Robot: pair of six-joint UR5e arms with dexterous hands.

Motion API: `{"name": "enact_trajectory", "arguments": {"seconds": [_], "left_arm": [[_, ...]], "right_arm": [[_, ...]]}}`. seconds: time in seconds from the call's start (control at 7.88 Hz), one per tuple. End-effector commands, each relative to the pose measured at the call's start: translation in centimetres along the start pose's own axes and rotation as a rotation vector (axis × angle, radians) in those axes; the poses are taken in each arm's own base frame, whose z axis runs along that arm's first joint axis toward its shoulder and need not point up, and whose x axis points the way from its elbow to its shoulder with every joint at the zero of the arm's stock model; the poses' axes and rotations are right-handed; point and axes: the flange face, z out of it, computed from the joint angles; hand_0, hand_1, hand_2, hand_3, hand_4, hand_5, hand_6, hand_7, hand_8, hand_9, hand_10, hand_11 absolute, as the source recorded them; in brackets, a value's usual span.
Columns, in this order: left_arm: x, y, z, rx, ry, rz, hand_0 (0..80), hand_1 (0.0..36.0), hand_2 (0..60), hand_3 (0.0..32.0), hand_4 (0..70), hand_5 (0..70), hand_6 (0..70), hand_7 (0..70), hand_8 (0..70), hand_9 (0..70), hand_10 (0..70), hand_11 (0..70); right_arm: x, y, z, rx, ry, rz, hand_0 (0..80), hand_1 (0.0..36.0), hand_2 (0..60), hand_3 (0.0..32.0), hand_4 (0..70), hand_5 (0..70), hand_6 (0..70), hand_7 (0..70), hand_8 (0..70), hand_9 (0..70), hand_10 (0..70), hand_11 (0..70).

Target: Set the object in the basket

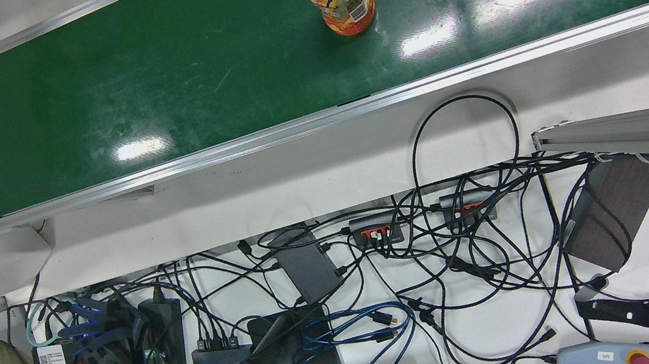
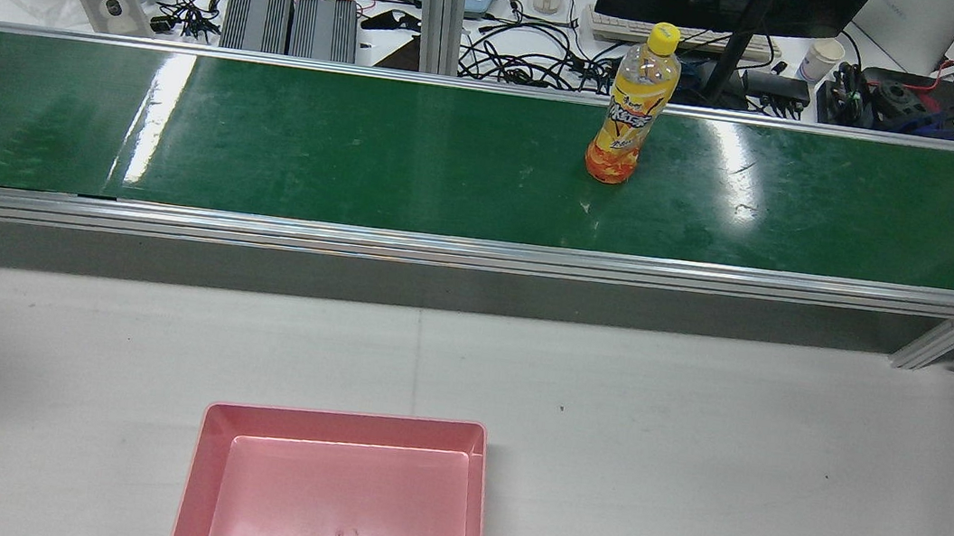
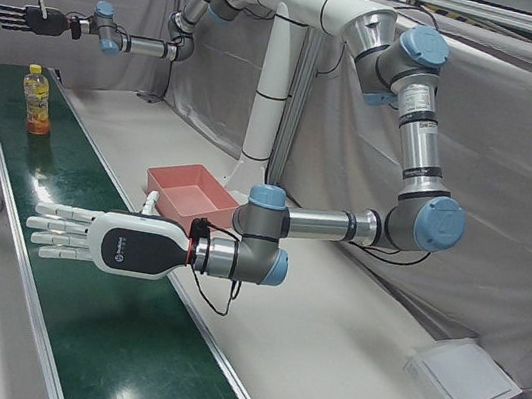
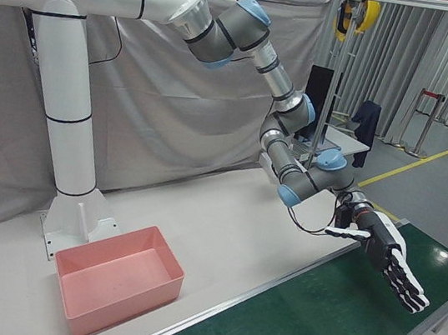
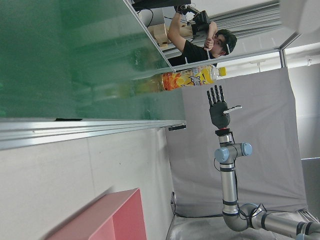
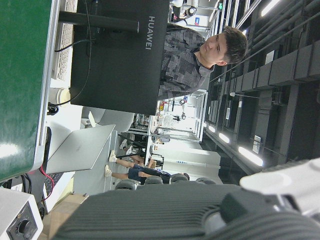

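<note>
Green belt (image 2: 363,154) runs left-right across the far side of a grey table (image 2: 734,473). Orange bottle (image 2: 633,105) stands upright on the belt, right of centre. Pink basket (image 2: 344,420) sits near-centre, bare bottom showing, well apart from the bottle. Left hand (image 3: 108,240) and right hand (image 3: 31,18) are flat, fingers spread, holding nothing. The front and rear views show tangled cables (image 1: 417,255).

Long green conveyor belt (image 2: 363,154) with aluminium side rails, glossy, scuffed. Clear plastic bottle with yellow cap and orange-yellow label (image 2: 632,105) upright on belt, right of centre in rear view. Grey-white tabletop (image 2: 688,476) alongside near rail. Shallow pink plastic rectangular basket (image 2: 202,471) on tabletop, apart from belt.
</note>
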Motion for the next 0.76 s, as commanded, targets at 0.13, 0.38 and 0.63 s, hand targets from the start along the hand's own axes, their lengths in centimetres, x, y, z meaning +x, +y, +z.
{"name": "enact_trajectory", "arguments": {"seconds": [0.13,0.38,0.63], "left_arm": [[-0.75,-0.18,-0.07,0.005,-0.012,-0.007,59.4,6.6,0.0,0.0,6.5,0.9,0.0,0.0,0.0,0.0,0.0,0.0],[-0.71,-0.06,0.08,-0.002,-0.01,-0.005,57.9,6.1,0.0,0.0,5.9,0.2,0.0,0.0,0.0,0.0,0.0,0.0],[-0.65,-0.18,0.11,-0.009,-0.006,-0.001,58.3,6.1,0.0,0.0,5.0,0.2,0.0,0.0,0.0,0.0,0.0,0.0]], "right_arm": [[0.0,0.03,0.0,-0.001,0.0,0.001,0.0,0.0,0.0,0.0,0.0,0.0,0.0,0.0,0.0,0.0,0.0,0.0],[0.0,0.03,0.0,-0.001,0.0,0.001,0.0,0.0,0.0,0.0,0.0,0.0,0.0,0.0,0.0,0.0,0.0,0.0],[0.0,0.03,0.0,-0.001,0.0,0.001,0.0,0.0,0.0,0.0,0.0,0.0,0.0,0.0,0.0,0.0,0.0,0.0]]}}
